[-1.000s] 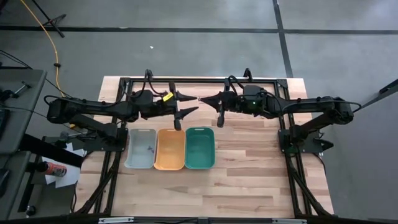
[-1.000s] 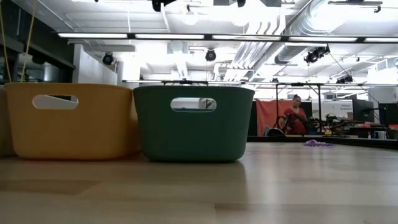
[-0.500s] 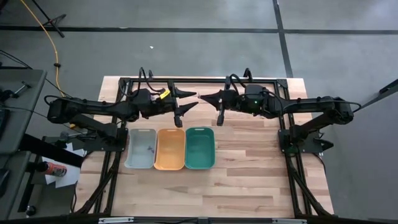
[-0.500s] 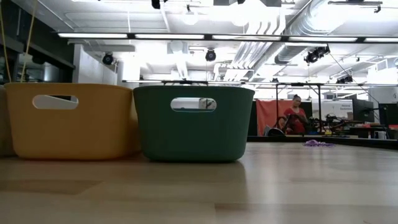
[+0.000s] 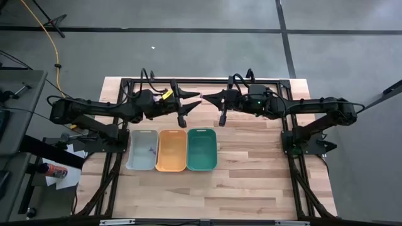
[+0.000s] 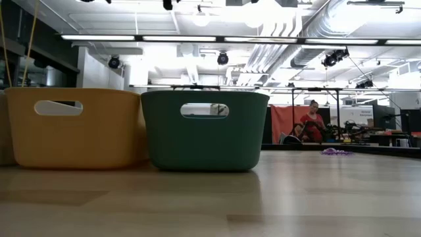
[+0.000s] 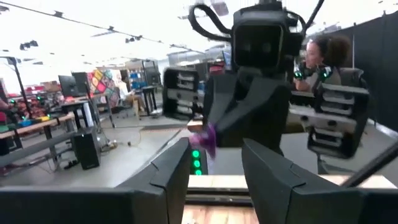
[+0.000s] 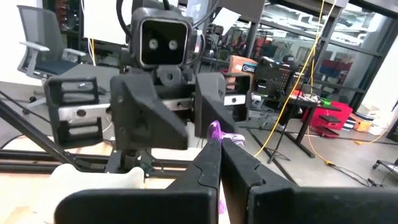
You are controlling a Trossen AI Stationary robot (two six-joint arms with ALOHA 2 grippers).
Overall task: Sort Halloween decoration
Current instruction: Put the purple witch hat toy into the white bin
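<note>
Right wrist view: crinkly purple piece [image 8: 214, 131]

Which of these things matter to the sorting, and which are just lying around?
Job: purple piece pinched in the right gripper; left gripper open facing it; grey tray, orange tray, teal tray.
Lying about: yellow cable, office chair, person.

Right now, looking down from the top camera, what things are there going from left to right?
Grey tray → orange tray → left gripper → teal tray → right gripper, which pinches a purple piece.
</note>
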